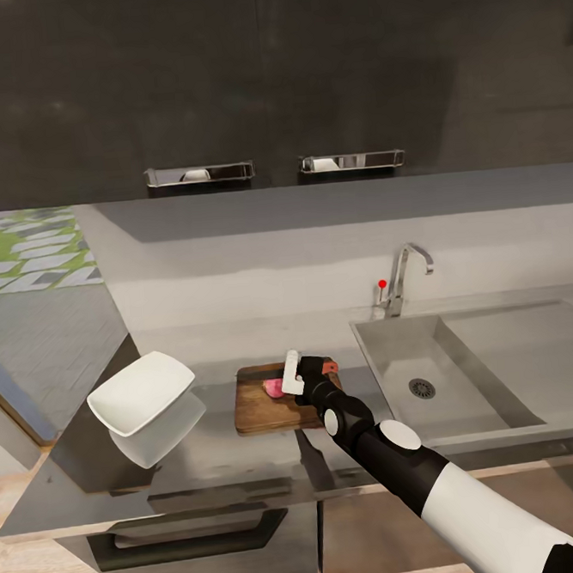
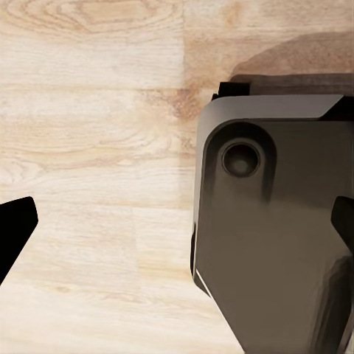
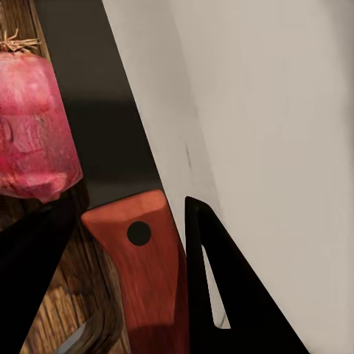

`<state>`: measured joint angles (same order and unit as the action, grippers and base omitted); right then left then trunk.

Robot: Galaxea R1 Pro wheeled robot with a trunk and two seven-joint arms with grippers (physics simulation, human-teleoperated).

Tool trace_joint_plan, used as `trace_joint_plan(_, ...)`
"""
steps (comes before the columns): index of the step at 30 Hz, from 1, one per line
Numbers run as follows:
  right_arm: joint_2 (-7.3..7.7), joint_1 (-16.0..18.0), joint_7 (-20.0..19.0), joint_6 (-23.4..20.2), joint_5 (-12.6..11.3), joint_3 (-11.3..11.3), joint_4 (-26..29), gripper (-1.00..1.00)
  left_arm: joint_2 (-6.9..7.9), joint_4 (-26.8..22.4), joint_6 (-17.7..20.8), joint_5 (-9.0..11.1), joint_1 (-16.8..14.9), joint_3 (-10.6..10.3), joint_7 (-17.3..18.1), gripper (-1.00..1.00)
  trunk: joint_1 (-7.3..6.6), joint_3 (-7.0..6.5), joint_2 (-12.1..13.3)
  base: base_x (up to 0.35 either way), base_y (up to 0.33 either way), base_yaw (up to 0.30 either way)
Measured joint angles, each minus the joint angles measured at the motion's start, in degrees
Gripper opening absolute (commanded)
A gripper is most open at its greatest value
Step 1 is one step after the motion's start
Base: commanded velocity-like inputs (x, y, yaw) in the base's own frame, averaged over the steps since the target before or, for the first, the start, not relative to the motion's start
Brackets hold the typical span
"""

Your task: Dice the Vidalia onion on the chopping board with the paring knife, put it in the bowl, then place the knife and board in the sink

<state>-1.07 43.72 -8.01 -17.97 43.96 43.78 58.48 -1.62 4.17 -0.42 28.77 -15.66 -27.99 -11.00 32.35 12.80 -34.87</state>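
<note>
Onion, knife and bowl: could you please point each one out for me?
Onion [image 3: 33,136], right wrist view, its pink side.
Knife [image 3: 144,262], right wrist view, its red-brown handle.
Bowl [image 1: 141,391], head view, its white inside.

One chopping board [image 1: 274,399] sits at the frame's centre, carrying one pink onion [image 1: 274,388]. One white bowl [image 1: 141,392] lies at centre left. One sink [image 1: 483,374] fills the right side, with one faucet [image 1: 404,278] above it. Two metal handles [image 1: 199,173] hang across the upper middle. One red-handled paring knife [image 3: 147,273] is visible. One arm [image 1: 440,481] reaches in from lower right.
</note>
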Motion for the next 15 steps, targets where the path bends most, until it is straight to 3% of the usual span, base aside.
trace_joint_plan(15, 0.00, 0.00, 0.00, 0.00, 0.00, 0.00, -0.03, -1.00, 0.00, -0.01, 0.01, 0.00, 0.00, 0.00, 0.00, 1.00, 0.00, 0.04, 0.00, 0.000, 0.000, 0.000)
